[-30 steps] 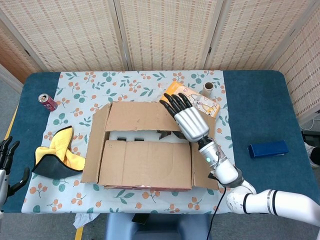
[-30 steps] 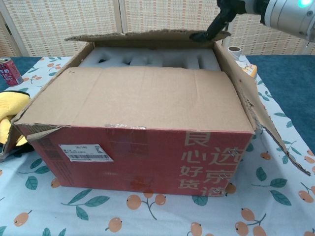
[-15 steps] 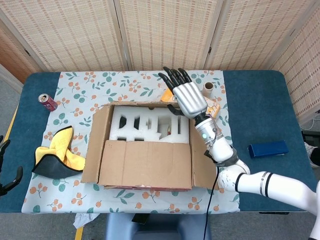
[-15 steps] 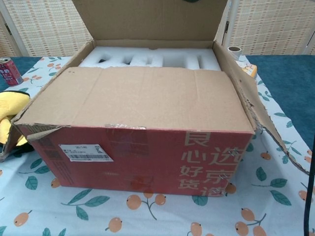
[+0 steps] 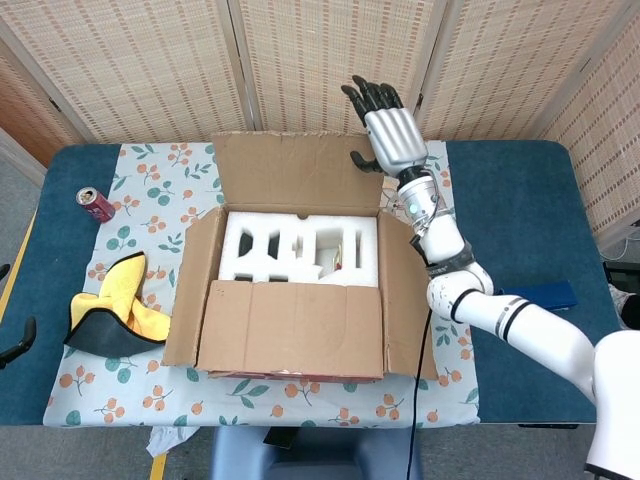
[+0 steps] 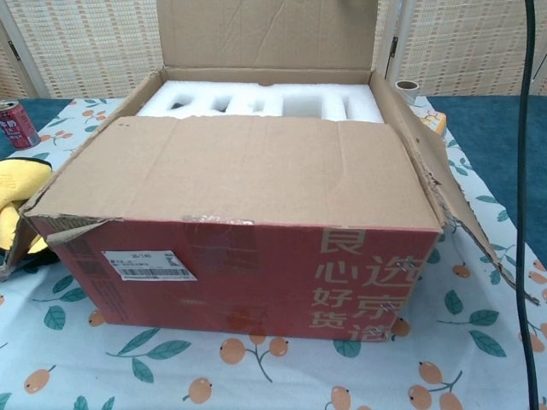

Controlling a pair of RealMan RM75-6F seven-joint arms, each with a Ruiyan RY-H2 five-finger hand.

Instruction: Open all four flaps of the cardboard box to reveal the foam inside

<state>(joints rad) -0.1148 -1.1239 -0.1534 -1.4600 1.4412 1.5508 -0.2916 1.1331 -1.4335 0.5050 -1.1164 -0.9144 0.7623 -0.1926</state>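
The cardboard box [image 5: 290, 300] stands mid-table on the patterned cloth. Its far flap [image 5: 295, 170] stands upright, and the left flap [image 5: 190, 285] and right flap [image 5: 400, 290] lean outward. The near flap [image 5: 295, 325] lies flat over the front half. White foam [image 5: 298, 248] shows in the rear half. My right hand [image 5: 388, 135] is raised at the far flap's upper right corner, fingers stretched out and thumb touching the flap edge. Only spread fingertips of my left hand [image 5: 20, 336] show at the left edge. The chest view shows the box [image 6: 239, 248], its upright flap [image 6: 265, 34] and foam [image 6: 256, 98], but no hands.
A red can [image 5: 96, 204] stands at the far left, with a yellow and black cloth [image 5: 115, 300] beside the box's left flap. A blue box [image 5: 545, 296] lies on the right. A cardboard tube [image 6: 408, 88] and an orange packet [image 6: 432, 120] sit behind the box's right corner. Woven screens close the back.
My right hand swung the far flap up from lying over the box to standing upright, uncovering the foam. My left hand slid almost out of the left edge.
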